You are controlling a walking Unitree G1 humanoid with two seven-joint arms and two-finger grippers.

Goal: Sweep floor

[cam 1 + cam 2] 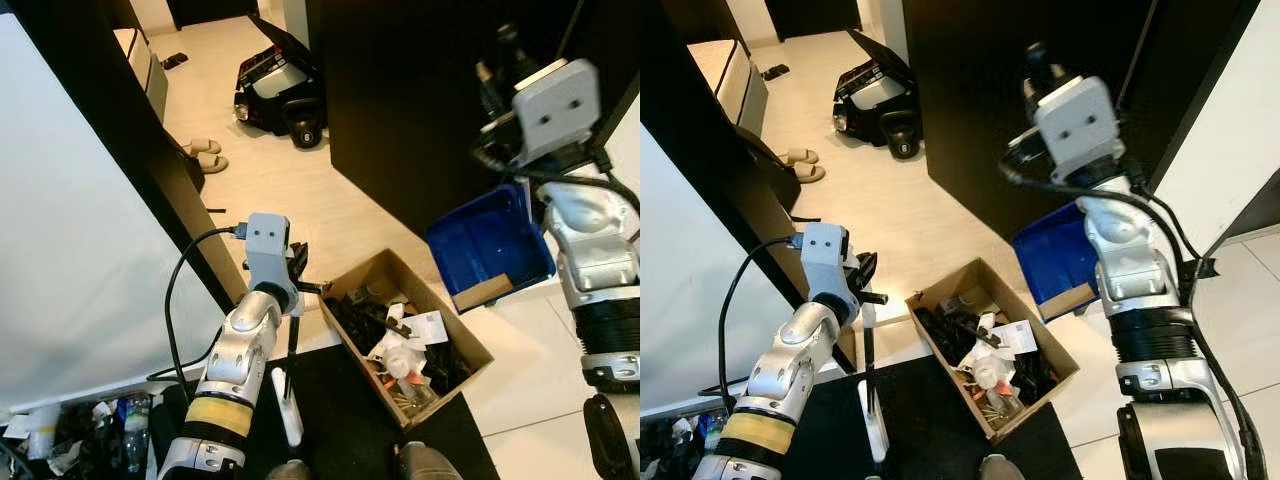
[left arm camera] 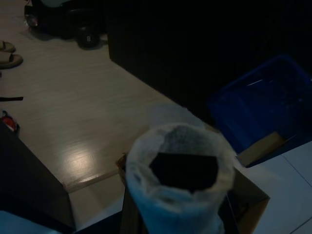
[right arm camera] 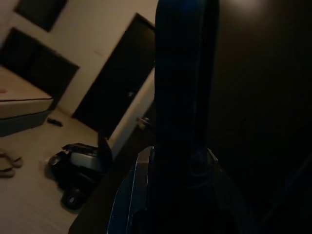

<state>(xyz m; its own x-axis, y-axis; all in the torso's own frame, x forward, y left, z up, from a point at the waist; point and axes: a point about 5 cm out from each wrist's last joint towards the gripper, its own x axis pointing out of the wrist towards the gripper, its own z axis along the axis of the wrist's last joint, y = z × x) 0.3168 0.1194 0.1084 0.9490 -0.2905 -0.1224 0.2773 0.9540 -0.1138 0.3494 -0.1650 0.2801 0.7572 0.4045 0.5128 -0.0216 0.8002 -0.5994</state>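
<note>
Left gripper (image 1: pixel 292 290): fingers clamped on a thin black broom handle (image 1: pixel 291 350), beside the cardboard box (image 1: pixel 455 378) of clutter. Right gripper (image 1: pixel 1045 85): raised, carrying a blue dustpan (image 1: pixel 490 245); finger state cannot be told.

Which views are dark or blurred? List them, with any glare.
Left wrist view: dim, the white broom handle close up and blurred. Right wrist view: very dark, the dustpan handle a near-black shape. Both eye views: sharp and bright, with glare on the floor.
</note>
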